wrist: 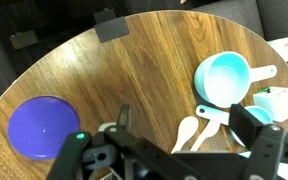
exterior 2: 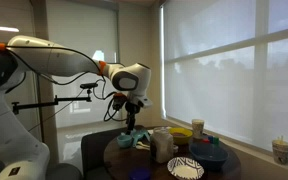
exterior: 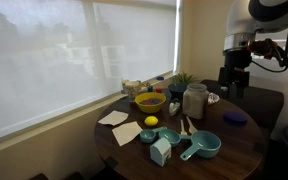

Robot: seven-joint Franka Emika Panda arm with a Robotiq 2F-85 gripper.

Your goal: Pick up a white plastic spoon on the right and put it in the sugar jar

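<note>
We are looking down on a round wooden table (wrist: pixel 114 80). Our gripper (wrist: pixel 184 120) is hanging, jaws spread, over white plastic spoons (wrist: pixel 188 133). A teal measuring cup (wrist: pixel 224 78) is lying just beside them, and a purple disc (wrist: pixel 41 128) is sitting well apart.

arm (exterior 2: pixel 59 58) in an exterior view: rises from its base at frame edge, elbow high, forearm running roughly level out to the wrist (exterior 2: pixel 134 78). wrist bent downward; gripper (exterior 2: pixel 131 122) hangs vertical, tips down. in an exterior view the dark gripper (exterior: pixel 234 85) sits below the white upper links (exterior: pixel 274 10). wrist view: fingers (wrist: pixel 123 118) spread wide, jaws well apart, gripper (wrist: pixel 181 118) unloaded.
</note>
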